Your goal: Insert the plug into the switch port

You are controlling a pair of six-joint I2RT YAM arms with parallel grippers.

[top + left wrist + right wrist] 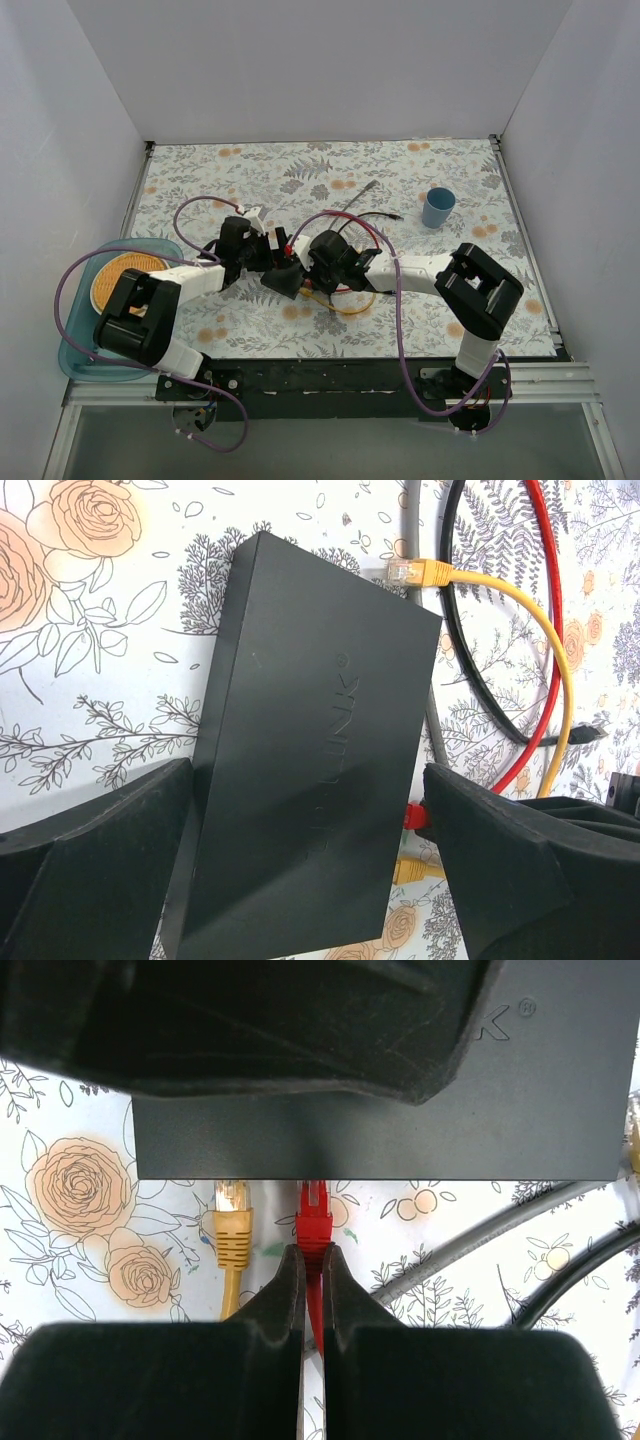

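The switch (310, 730) is a flat matte-black box lying on the flowered cloth. My left gripper (308, 775) is open, one finger on each side of the box. My right gripper (313, 1252) is shut on the red plug (314, 1222), pinching its boot. The plug's tip points at the switch (400, 1130) and meets the lower edge of the box's front side. The switch port itself is hidden under that edge. In the left wrist view the red plug (412, 815) shows between the box and my right-hand finger.
A yellow plug (233, 1225) sits in the switch just left of the red one, and another yellow plug (420, 573) lies at the box's far corner. Grey (432, 720), black (480, 680) and red (545, 630) cables curl beside the box. A blue cup (438, 207) stands back right and a teal tray (75, 350) sits front left.
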